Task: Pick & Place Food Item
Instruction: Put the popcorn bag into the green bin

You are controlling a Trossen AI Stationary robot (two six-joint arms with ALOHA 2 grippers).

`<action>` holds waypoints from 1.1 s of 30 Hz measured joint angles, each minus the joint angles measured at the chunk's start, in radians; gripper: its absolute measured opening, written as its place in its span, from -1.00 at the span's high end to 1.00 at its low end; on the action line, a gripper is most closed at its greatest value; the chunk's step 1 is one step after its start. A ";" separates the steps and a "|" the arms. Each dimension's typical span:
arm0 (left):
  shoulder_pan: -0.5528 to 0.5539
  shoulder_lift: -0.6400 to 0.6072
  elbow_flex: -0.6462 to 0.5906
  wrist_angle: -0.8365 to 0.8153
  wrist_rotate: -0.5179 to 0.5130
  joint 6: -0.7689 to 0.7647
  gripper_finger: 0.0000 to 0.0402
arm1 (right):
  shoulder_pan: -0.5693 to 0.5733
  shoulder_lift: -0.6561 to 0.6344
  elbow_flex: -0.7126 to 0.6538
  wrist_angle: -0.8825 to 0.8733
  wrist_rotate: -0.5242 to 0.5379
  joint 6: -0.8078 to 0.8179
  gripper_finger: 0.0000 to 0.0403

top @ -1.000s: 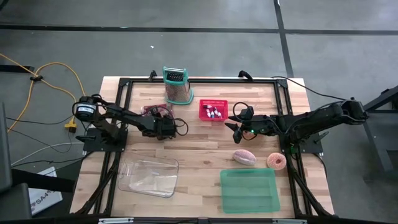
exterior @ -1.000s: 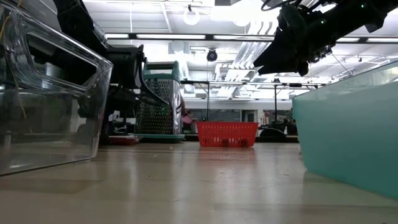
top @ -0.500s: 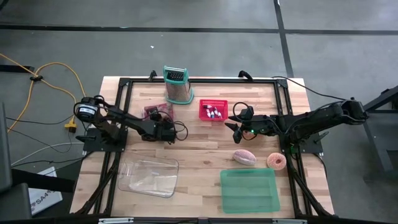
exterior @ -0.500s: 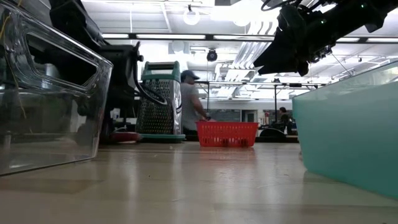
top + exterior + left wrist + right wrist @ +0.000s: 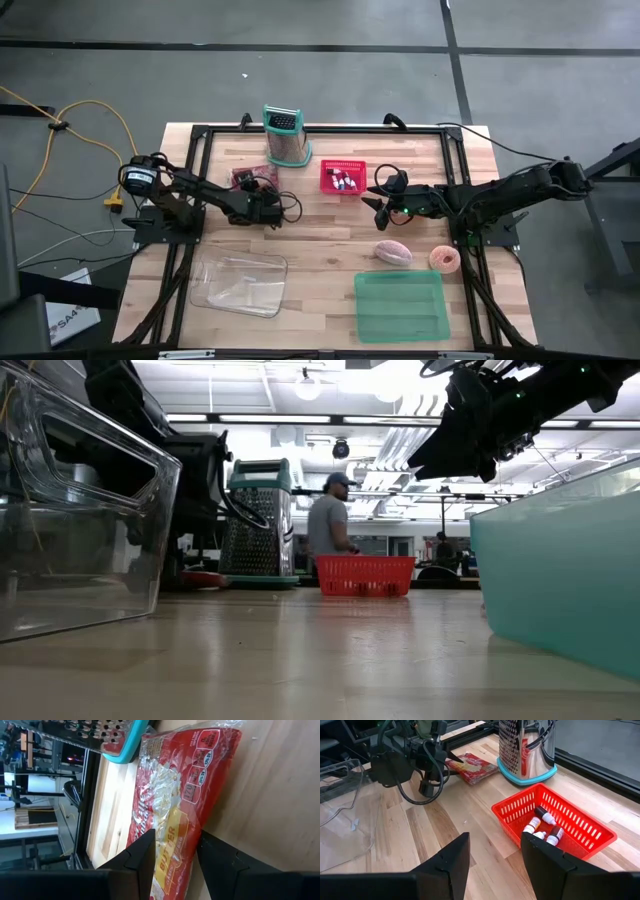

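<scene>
The left arm reaches in from the table's left edge, its left gripper [image 5: 262,188] angled downward, fingers parted. The right arm extends from the right, its right gripper [image 5: 376,199] raised, fingers apart.

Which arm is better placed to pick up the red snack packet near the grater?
Left. The left gripper is open right at the red snack packet, which fills its wrist view between the fingers. The right gripper hangs above the table beyond the red basket, farther off.
</scene>
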 joint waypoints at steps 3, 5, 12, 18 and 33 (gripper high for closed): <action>0.006 0.000 0.000 0.010 0.000 0.023 0.33 | 0.000 0.000 0.000 0.000 0.000 0.000 0.18; 0.011 -0.001 0.000 0.017 0.000 0.036 0.33 | 0.000 0.000 0.000 0.000 0.000 0.000 0.18; 0.034 -0.001 0.001 0.048 0.004 0.080 0.33 | 0.000 0.000 0.000 0.000 0.000 0.000 0.18; 0.056 -0.001 0.001 0.048 0.028 0.080 0.39 | 0.000 0.000 0.000 0.000 0.000 0.000 0.18; 0.052 -0.002 0.002 0.047 0.031 0.080 0.99 | 0.000 0.000 0.000 0.000 0.000 0.000 0.18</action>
